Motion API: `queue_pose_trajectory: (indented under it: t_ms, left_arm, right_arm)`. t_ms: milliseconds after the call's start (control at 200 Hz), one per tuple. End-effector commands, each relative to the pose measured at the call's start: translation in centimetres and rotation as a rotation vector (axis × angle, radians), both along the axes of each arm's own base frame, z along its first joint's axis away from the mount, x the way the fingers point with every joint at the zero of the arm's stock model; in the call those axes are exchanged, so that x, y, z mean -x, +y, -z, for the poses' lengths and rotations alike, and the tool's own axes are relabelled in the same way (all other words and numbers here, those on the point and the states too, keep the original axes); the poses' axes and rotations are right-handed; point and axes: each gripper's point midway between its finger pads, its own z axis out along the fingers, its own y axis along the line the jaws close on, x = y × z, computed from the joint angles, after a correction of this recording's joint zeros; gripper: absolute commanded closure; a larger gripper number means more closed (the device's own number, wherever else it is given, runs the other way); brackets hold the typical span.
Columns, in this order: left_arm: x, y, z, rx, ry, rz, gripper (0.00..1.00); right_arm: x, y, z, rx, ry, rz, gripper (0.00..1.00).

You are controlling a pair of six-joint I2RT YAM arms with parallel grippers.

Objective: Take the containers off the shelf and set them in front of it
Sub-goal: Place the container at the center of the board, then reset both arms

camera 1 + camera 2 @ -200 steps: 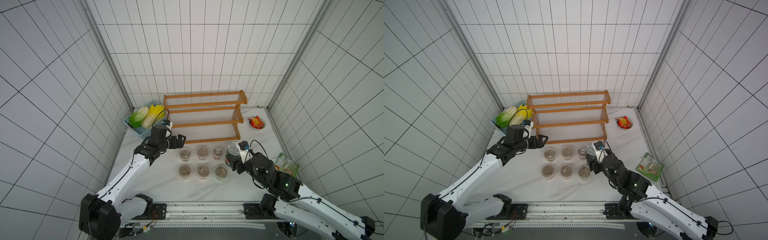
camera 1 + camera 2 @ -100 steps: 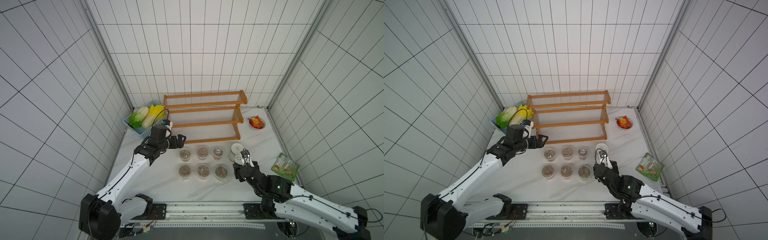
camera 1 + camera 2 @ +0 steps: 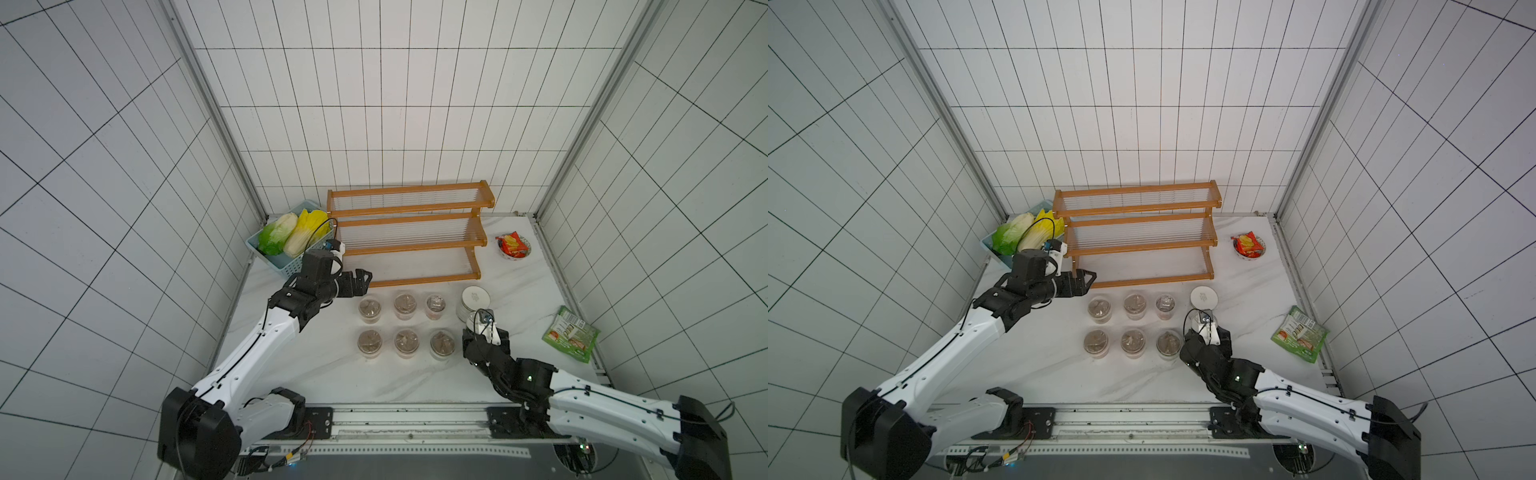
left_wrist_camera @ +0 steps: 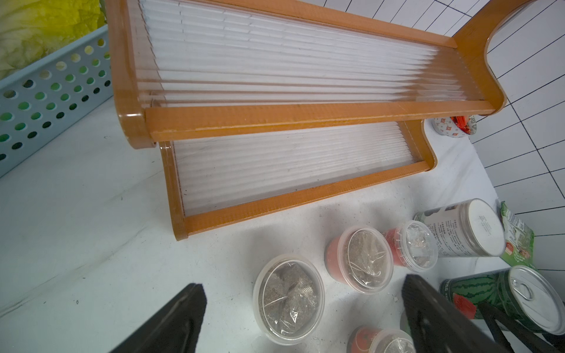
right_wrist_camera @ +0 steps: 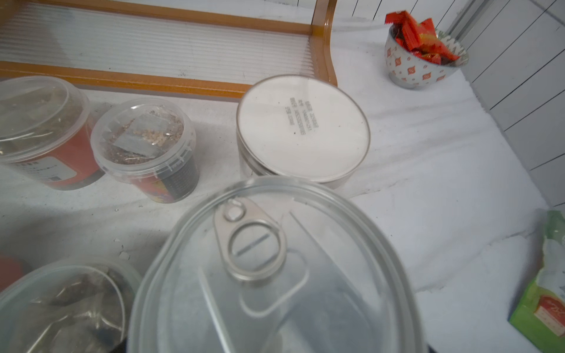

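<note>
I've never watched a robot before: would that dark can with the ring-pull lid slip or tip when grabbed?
Probably stiff: the can shows a metal lid and straight walls. Its glossy side looks smooth, so it might slip. Standing upright and wide-based, it seems unlikely to tip; sideways it would roll.

In a top view the shelf (image 3: pixel 409 232) stands mid-frame, six cups (image 3: pixel 405 305) in two rows below it, a jar (image 3: pixel 475 298) right of them, the basket (image 3: pixel 282 266) left of the shelf, the bowl (image 3: pixel 513 257) right of it.
</note>
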Motion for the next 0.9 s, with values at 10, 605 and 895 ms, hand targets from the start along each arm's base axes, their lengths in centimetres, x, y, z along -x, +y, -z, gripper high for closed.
queue_pose_trajectory:
  t_ms: [10, 605, 895]
  left_arm:
    - [-0.6, -0.2, -2.1, 0.024, -0.059, 0.002, 0.02]
    - [-1.2, 2.2, -3.0, 0.014, -0.089, -0.092, 0.02]
    - [-3.7, 10.8, -2.7, 0.049, -0.123, -0.376, 0.02]
  right_arm:
    - [-0.1, -0.5, 1.1, -0.020, 0.017, 0.034, 0.19]
    - [-0.5, -3.1, -10.5, -0.002, -0.148, 0.087, 0.01]
    - [-5.7, -9.3, -15.4, -0.046, -0.132, 0.207, 0.01]
